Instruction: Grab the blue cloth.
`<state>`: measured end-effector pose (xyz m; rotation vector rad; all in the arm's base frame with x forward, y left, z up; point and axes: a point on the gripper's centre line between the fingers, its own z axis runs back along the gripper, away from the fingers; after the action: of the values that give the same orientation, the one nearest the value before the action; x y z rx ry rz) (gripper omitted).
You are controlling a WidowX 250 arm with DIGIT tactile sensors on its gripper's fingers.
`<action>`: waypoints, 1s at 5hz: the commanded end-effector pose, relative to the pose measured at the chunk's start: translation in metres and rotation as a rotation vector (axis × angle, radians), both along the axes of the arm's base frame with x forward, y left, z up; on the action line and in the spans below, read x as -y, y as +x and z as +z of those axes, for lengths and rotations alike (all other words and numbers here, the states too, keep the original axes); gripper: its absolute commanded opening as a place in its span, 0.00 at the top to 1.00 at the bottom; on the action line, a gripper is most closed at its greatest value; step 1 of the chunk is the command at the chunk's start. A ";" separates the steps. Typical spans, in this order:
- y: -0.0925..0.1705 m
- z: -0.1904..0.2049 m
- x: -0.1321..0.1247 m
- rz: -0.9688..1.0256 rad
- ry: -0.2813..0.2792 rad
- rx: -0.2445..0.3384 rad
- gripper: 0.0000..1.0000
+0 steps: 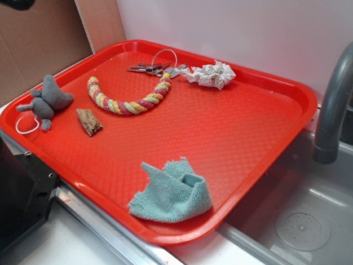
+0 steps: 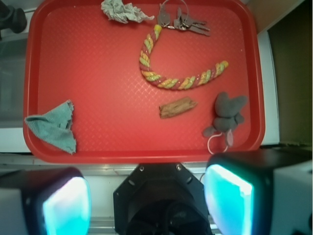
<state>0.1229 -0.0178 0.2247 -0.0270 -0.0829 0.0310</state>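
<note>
In the wrist view the gripper fills the bottom of the frame, its two glowing pads set wide apart with nothing between them, so it is released and empty. It sits off the near rim of the red tray, not yet over any object. Judging by this, the task is at its very start: the approach to the cloth has not begun.

Going left to right in the wrist view: the blue cloth lies at the lower left of the tray, folded into a rough triangle, its outer corner touching or just lapping the left rim. At top centre-left is a wadded paper towel. To its right lies a bunch of keys, then the curved rope toy below them. A small piece of wood sits lower centre, and a grey stuffed toy at lower right by the rim.

The next move likely calls for travelling toward frame left and forward, then descending over the raised fold of the cloth, seen in the exterior view at lower centre.

Open tray floor surrounds the cloth on its inner side, with all other objects well apart. The raised rim beside it is the main constraint, and a finger could catch it.
</note>
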 end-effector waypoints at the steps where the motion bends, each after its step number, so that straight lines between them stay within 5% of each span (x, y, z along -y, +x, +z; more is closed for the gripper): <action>1: 0.020 -0.011 0.015 -0.190 0.037 0.015 0.00; 3: 0.041 -0.045 0.062 -0.688 -0.005 0.120 0.00; 5: 0.047 -0.092 0.097 -1.121 -0.079 0.115 0.00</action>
<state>0.1764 -0.1100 0.1241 -0.1533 -0.1369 -1.0685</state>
